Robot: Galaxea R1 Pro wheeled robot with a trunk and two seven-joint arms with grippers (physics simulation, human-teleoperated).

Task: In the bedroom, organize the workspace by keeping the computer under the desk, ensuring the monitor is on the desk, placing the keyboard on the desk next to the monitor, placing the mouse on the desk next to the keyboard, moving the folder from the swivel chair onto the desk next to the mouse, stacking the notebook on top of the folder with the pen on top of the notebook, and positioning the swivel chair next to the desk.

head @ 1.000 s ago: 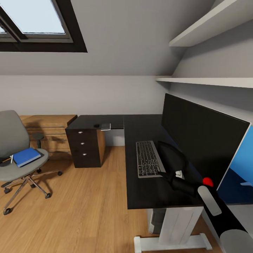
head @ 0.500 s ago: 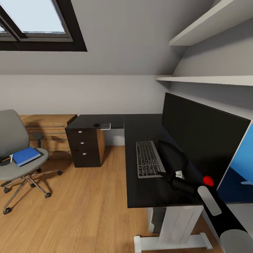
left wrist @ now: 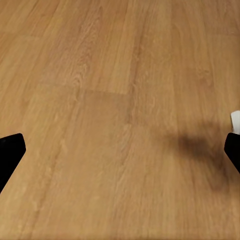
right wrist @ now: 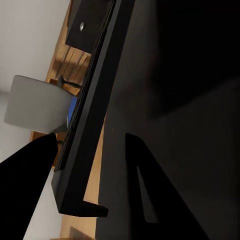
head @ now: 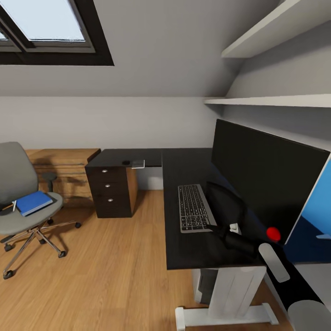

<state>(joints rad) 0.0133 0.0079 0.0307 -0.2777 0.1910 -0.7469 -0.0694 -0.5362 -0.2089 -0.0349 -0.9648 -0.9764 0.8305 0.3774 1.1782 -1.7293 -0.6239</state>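
The black keyboard (head: 193, 213) lies on the black desk (head: 188, 165) in front of the wide black monitor (head: 266, 179). My right gripper (head: 220, 226) hovers low at the keyboard's right edge. It is open (right wrist: 87, 185), with the keyboard's edge (right wrist: 85, 135) running between its fingers. The grey swivel chair (head: 16, 184) stands apart at the left, carrying the blue folder (head: 33, 202) and a thin light pen (head: 14, 206). On the desk's far wing are the grey notebook (head: 138, 163) and a dark mouse (head: 126, 162). The computer (head: 206, 285) sits under the desk. My left gripper (left wrist: 120, 150) is open over bare floor.
A dark drawer unit (head: 110, 193) holds up the desk's far wing, and a light-wood dresser (head: 64, 168) stands behind the chair. White shelves (head: 276, 101) hang over the monitor. Wooden floor (head: 115, 266) stretches between the chair and the desk.
The whole picture has shifted slightly, so the camera moved. The right arm and the things on the desk keep their places.
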